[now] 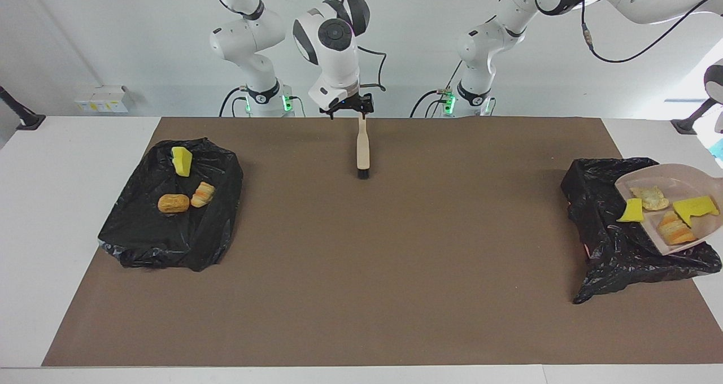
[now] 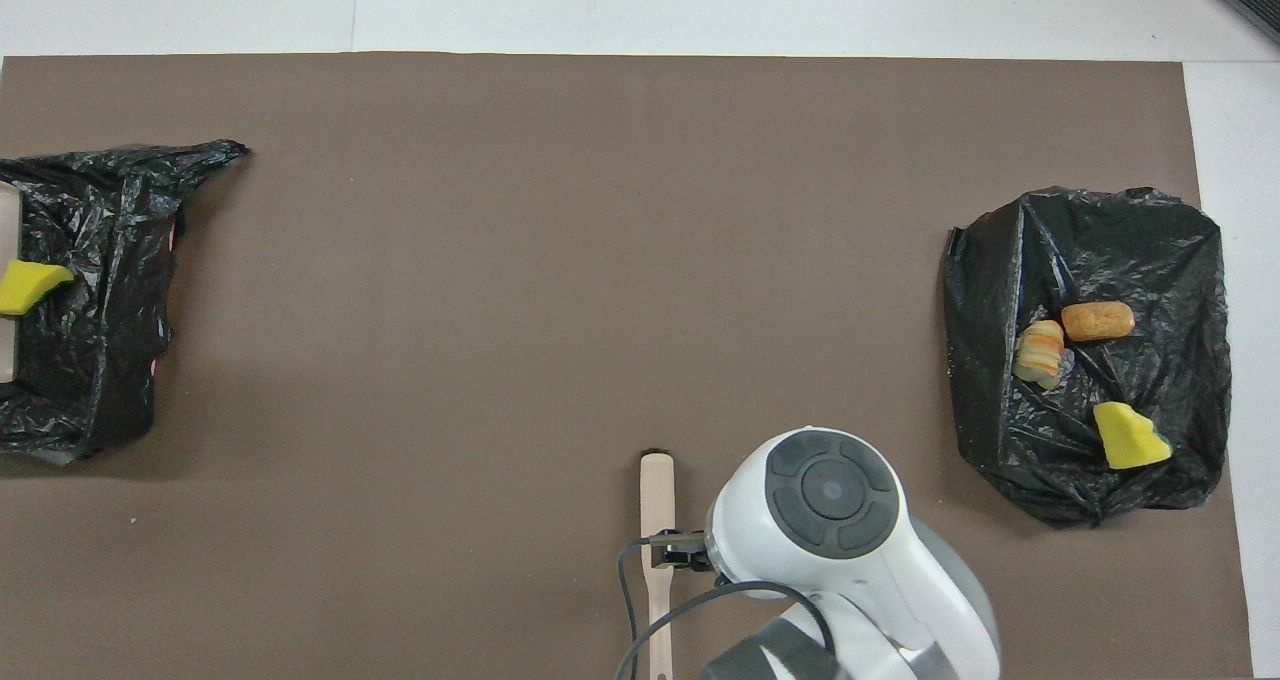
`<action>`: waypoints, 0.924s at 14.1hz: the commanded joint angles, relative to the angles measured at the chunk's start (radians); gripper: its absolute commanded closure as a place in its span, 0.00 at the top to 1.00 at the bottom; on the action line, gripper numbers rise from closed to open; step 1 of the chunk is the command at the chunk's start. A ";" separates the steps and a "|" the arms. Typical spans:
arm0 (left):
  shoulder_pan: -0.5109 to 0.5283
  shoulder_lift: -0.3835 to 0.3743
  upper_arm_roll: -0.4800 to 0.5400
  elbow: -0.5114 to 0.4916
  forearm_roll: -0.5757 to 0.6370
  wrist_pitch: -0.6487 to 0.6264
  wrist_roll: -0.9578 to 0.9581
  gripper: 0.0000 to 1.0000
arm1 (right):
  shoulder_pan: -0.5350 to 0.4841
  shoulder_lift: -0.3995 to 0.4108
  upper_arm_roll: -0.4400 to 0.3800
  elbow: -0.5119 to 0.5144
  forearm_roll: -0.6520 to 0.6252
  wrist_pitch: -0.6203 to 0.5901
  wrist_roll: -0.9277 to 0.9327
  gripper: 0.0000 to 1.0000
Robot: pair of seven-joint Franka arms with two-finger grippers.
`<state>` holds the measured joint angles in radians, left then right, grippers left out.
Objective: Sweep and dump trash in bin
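A beige dustpan (image 1: 686, 189) hangs tilted over the black bag (image 1: 610, 237) at the left arm's end of the table. It carries two yellow sponge pieces (image 1: 696, 207) and two bread-like lumps (image 1: 674, 229) of trash. One sponge piece (image 1: 630, 210) sits at the pan's lip. The pan's handle runs out of view, and my left gripper with it. The brush (image 1: 362, 149) lies flat on the mat near the robots. My right gripper (image 1: 350, 110) hovers open well above the brush's handle end, off it.
A second black bag (image 1: 169, 231) lies at the right arm's end of the table. On it are a yellow sponge wedge (image 1: 182, 161), a bread roll (image 1: 173, 203) and a striped lump (image 1: 203, 193). A brown mat (image 1: 361, 271) covers the table.
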<state>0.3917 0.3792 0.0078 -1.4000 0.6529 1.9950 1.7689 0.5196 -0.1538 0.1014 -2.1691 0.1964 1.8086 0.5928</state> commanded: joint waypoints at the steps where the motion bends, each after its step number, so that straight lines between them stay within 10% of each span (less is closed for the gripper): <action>1: -0.057 -0.101 0.011 -0.123 0.143 0.019 -0.078 0.00 | -0.096 -0.044 0.008 -0.005 -0.057 -0.047 -0.072 1.00; 6: -0.148 -0.242 0.009 -0.335 0.456 0.004 -0.314 0.00 | -0.275 -0.102 0.006 0.017 -0.112 -0.054 -0.244 1.00; 13: -0.270 -0.318 -0.002 -0.343 0.613 -0.205 -0.413 0.00 | -0.380 -0.075 0.009 0.132 -0.170 -0.049 -0.298 1.00</action>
<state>0.1608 0.1289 0.0007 -1.7048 1.2456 1.8331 1.3760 0.1538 -0.2438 0.0961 -2.0700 0.0701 1.7698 0.3057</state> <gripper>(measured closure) 0.683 0.000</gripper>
